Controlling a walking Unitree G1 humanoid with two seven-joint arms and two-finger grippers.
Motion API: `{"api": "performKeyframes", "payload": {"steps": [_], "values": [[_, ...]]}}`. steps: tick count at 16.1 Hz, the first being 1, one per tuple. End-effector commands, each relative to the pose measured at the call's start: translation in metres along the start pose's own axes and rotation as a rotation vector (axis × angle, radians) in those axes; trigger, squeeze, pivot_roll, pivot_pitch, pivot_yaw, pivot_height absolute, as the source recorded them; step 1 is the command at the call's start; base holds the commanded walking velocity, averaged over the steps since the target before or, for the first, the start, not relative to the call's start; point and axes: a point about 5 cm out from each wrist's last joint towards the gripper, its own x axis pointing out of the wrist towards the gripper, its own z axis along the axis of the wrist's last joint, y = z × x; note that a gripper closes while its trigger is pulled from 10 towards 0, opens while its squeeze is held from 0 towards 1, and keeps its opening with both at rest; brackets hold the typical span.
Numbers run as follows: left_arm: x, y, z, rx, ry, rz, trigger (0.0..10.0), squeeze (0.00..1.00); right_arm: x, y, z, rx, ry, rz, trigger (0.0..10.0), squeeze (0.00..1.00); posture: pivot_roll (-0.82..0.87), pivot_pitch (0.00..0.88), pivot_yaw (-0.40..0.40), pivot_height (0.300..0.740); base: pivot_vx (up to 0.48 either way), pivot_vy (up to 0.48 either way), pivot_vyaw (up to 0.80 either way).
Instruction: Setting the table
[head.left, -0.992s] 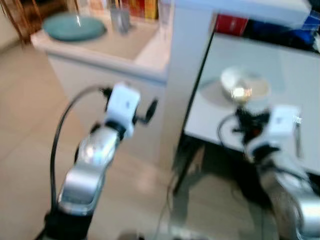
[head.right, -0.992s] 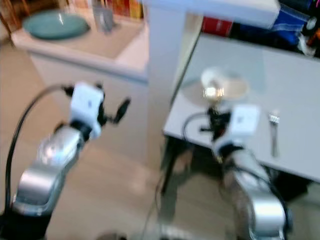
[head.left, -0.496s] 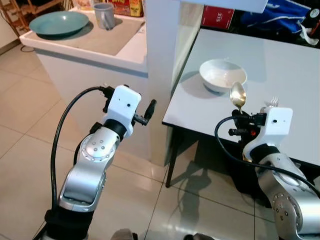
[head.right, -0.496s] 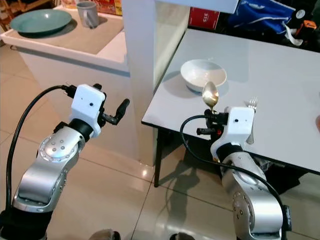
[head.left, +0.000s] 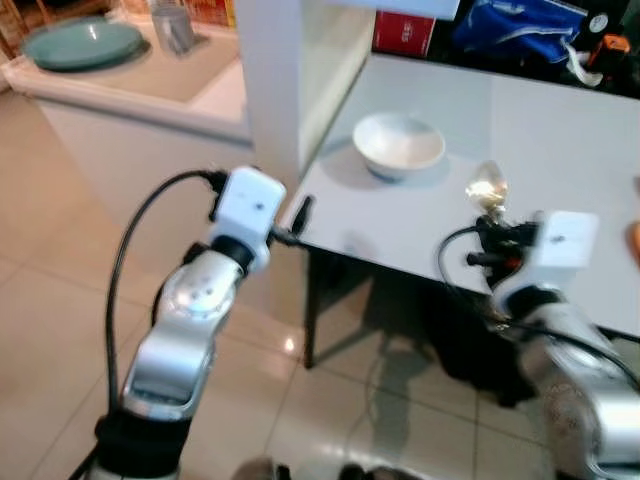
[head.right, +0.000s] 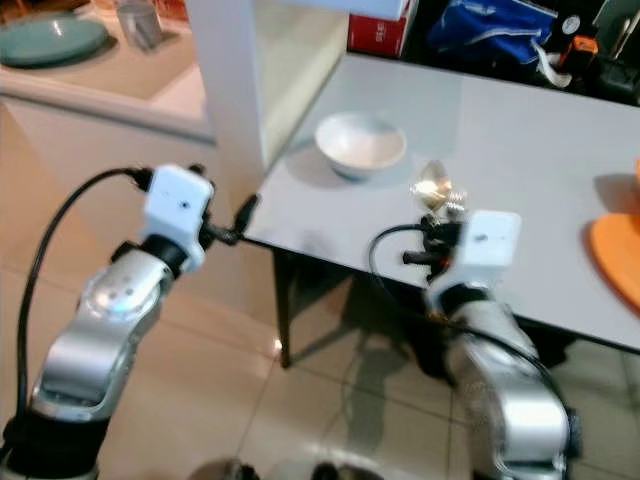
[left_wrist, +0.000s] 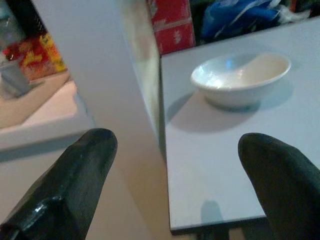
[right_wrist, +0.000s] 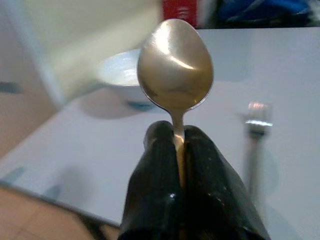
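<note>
While the head views are a little blurred, the right pincer (right_wrist: 179, 150) is plainly clamped on the thin handle of a spoon (right_wrist: 175, 65), holding it upright with the bowl of the spoon on top. It hangs over the near edge of the grey worktop (head.left: 560, 150), nearer the robot than the white bowl (head.left: 399, 143) and off to the bowl's right. Beyond the spoon, a fork (right_wrist: 256, 131) lies flat on the worktop, well to the right of the bowl, its prongs pointing away from the robot.

At the worktop's near left corner, to the left of the bowl and closer to the robot, the left pincer (left_wrist: 180, 165) is spread wide with nothing between its two black fingers (left_wrist: 75, 185). The bowl stands upright on the worktop, apart from both arms, beside a white pillar (head.left: 268, 80).

Left of that pillar runs a lower counter (head.left: 130, 100) carrying a green plate (head.left: 82, 43) and a grey cup (head.left: 172, 26). Behind the bowl, along the far edge of the worktop, sit a red box (head.left: 404, 31) and a blue bag (head.left: 518, 28). What looks like an orange plate (head.right: 620, 255) rests close to the worktop's near edge.
</note>
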Motion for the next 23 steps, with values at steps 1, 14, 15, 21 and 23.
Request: {"api": "performKeyframes", "payload": {"steps": [1,14,15,21,23], "values": [[0.002,0.000,0.003,-0.012,-0.011,0.011,10.0,0.00,0.000,-0.002,0.006,-0.014,-0.023,-0.004,10.0,0.00,0.06,0.095,0.002,0.740,0.000,0.000,0.00],[-0.029,-0.011,-0.007,-0.050,-0.004,-0.088,10.0,0.00,-0.017,0.023,-0.023,0.059,0.104,0.098,10.0,0.00,0.05,0.181,0.020,0.740,0.213,0.000,-0.41],[-0.031,-0.010,-0.007,-0.052,-0.005,-0.086,10.0,0.00,-0.015,0.025,-0.021,0.060,0.096,0.113,10.0,0.00,0.05,0.178,0.020,0.740,0.000,0.000,0.00],[-0.048,-0.001,-0.011,-0.035,-0.004,-0.027,10.0,0.00,0.015,0.033,-0.014,0.159,0.024,0.134,10.0,0.00,0.11,0.116,-0.050,0.740,0.000,0.000,0.00],[-0.048,-0.001,-0.014,-0.016,0.014,-0.033,10.0,0.00,0.044,0.033,-0.019,0.162,0.084,0.110,10.0,0.00,0.13,0.113,-0.088,0.740,0.000,0.000,0.00]]}}
